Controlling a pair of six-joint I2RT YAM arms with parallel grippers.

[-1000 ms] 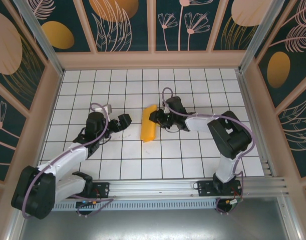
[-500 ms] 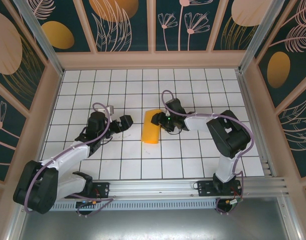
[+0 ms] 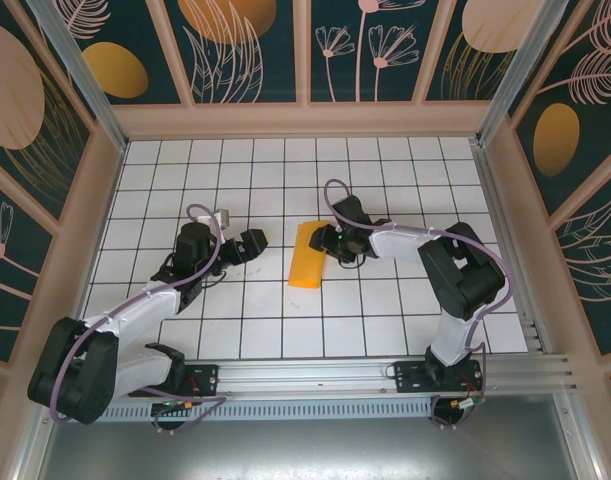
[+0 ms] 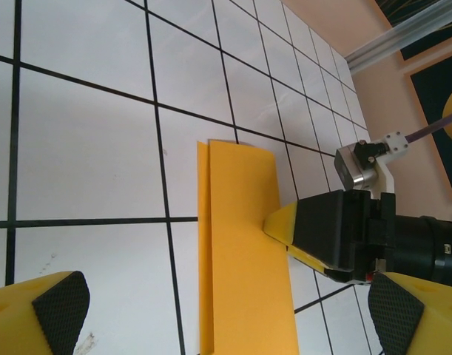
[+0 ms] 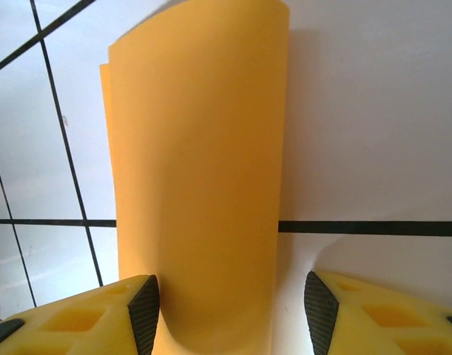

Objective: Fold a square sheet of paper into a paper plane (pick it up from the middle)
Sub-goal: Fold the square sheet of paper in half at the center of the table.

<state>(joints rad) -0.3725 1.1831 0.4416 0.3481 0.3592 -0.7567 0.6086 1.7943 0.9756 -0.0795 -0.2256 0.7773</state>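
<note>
Resting on white tiles [image 3: 235,312], folded paper [image 3: 307,256]

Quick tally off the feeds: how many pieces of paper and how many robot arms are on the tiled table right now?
Folded orange paper: 1
Robot arms: 2 (left arm, right arm)
Total: 3

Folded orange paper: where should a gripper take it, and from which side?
Likely mid-length on the long edge facing the left gripper, approached low from that side: the square sheet of paper shows two offset loose layers there, while the opposite edge is a bulging soft fold by the right gripper.
</note>
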